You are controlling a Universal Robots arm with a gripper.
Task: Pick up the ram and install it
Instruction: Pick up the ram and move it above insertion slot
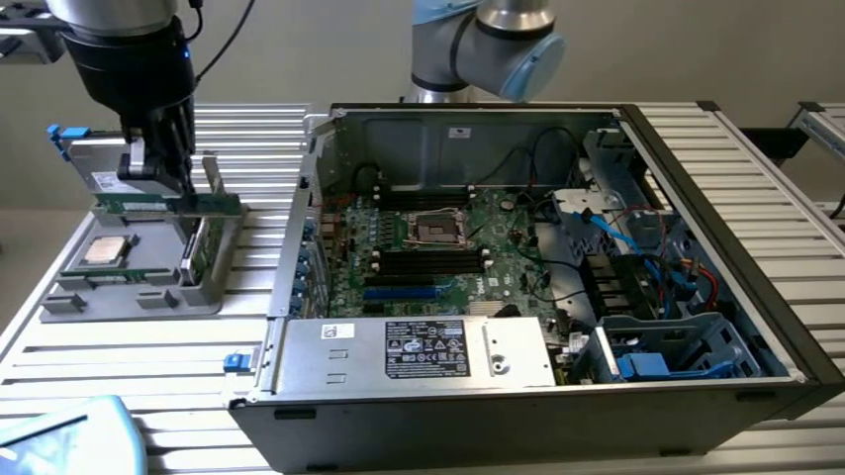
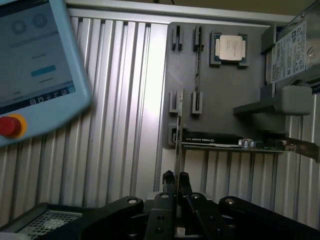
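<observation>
1. Pincer (image 1: pixel 161 186) fingers are pressed together on the ram (image 1: pixel 198 205). It is pinched at its upper edge and held level over the grey holder tray (image 1: pixel 79 302), at the exterior view's left. It is clear of the tray's slots.
2. The arm's black wrist (image 1: pixel 133 59) is pointed straight down over the tray.
3. In the wrist view the ram (image 2: pixel 178 135) is seen edge-on as a thin line running out from the pincer (image 2: pixel 176 181). The two dark fingers (image 2: pixel 170 182) are closed against it from both sides.
4. A teach pendant (image 2: pixel 35 65) with a lit screen and a red button (image 2: pixel 10 126) is seen beside the tray. Its screen text cannot be read.
5. On the tray a square silver processor (image 1: pixel 109 249) is laid flat and a boxy drive (image 1: pixel 99 163) is set behind it. A green card (image 1: pixel 198 247) is stood on edge beside the processor, below the ram.
6. A white printed label is carried on the drive (image 2: pixel 287 50) and white writing on the card's black strip (image 2: pixel 215 137). Neither can be read.
7. Further right, the open computer case (image 1: pixel 528 416) is laid on its side with the motherboard (image 1: pixel 436 237) exposed and dark memory slots (image 1: pixel 425 260) beside the socket. Grey and blue arm joints (image 1: pixel 492 35) are seen behind it.
8. A black-and-white label (image 1: pixel 425 348) is fixed to the silver power supply (image 1: pixel 509 361), but its print is illegible.
</observation>
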